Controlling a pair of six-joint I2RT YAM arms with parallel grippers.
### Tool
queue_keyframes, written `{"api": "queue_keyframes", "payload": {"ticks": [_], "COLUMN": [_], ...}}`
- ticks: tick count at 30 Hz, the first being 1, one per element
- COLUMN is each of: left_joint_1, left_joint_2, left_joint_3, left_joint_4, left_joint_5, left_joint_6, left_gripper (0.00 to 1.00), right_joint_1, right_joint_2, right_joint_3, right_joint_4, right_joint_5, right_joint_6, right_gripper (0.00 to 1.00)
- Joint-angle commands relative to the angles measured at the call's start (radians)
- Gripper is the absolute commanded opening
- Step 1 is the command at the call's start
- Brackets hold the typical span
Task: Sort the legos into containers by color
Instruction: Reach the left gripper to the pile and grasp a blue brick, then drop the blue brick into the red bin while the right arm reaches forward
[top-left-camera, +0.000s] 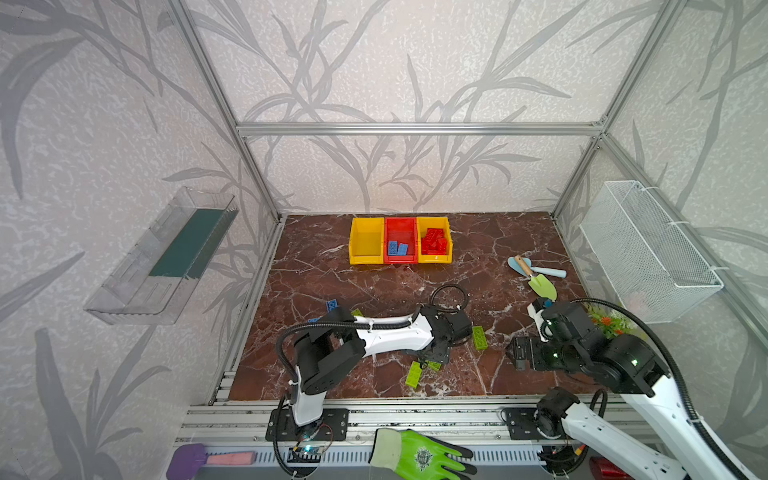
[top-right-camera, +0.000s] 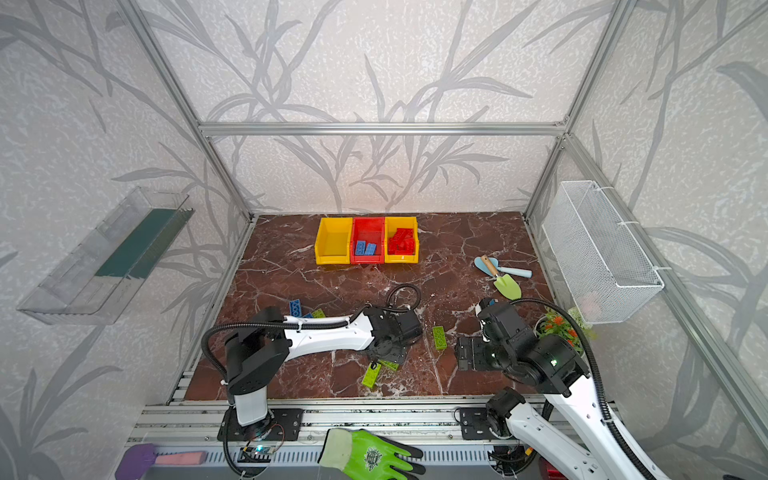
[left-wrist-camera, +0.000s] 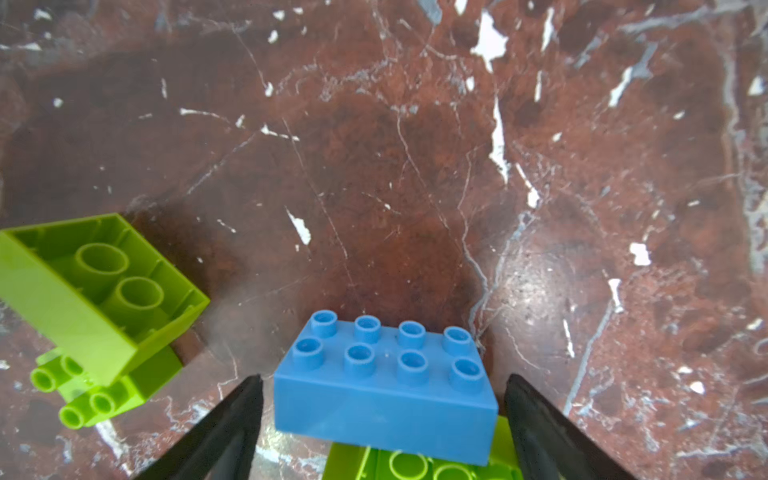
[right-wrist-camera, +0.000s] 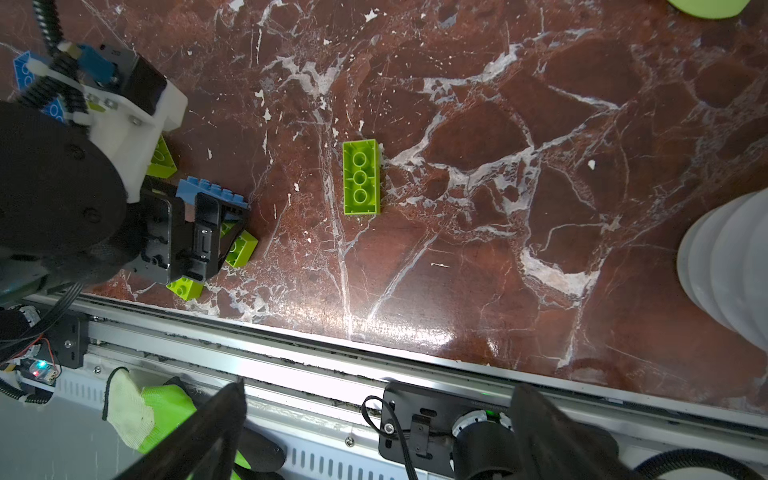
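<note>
Three joined containers stand at the back: a bare yellow bin (top-left-camera: 365, 259), a red bin (top-left-camera: 400, 259) with blue legos (top-left-camera: 397, 248), and a yellow bin (top-left-camera: 434, 259) with red legos (top-left-camera: 435, 240). My left gripper (left-wrist-camera: 382, 378) is open near the front middle, its fingers straddling a blue lego (left-wrist-camera: 386, 386) with slim gaps on both sides. That lego rests on a green lego (left-wrist-camera: 415, 465). More green legos (top-left-camera: 479, 337) (top-left-camera: 414, 374) lie close by, and blue ones (top-left-camera: 331, 305) lie behind the left arm. My right gripper (right-wrist-camera: 376, 386) is open with nothing in it, over the front rail.
Two toy trowels (top-left-camera: 536, 274) lie at the right. A small potted plant (top-left-camera: 611, 324) stands behind the right arm. A wire basket (top-left-camera: 648, 249) hangs on the right wall, a clear tray (top-left-camera: 166, 257) on the left. A green glove (top-left-camera: 419, 455) lies in front.
</note>
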Motion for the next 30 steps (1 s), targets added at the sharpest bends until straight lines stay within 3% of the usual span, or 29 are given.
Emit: {"api": "queue_keyframes", "payload": {"ticks": [1,12,18,23,30], "left_joint_1": [0.010,0.054,0.095,0.135,0.244], "left_joint_2": [0.012,0.037,0.032,0.026,0.053], "left_joint_3": [-0.010,-0.012,0.027,0.131,0.395], "left_joint_4": [0.023,0.025,-0.026,-0.101,-0.230], "left_joint_5": [-0.013,0.000,-0.034,-0.067,-0.139], "left_joint_6": [0.018,0.046,0.064,0.115,0.221], "left_gripper": [0.89,0.71,0.37,0.35,0.35], "right_joint_1": [0.004,0.004,0.005,0.004,0.004], "right_joint_2": [-0.017,0.006,0.011,0.014,0.008], "right_joint_3": [0.000,0.005,0.005,0.006,-0.004], "right_joint_4": [-0.031,-0.005,0.005,0.020,0.073], "right_joint_5": [0.011,0.011,0.012,0.019,0.003], "right_joint_6": [0.003,0.005,-0.001,-0.007,-0.021], "right_gripper": [0.99,0.99,0.99,0.99,0.99]}}
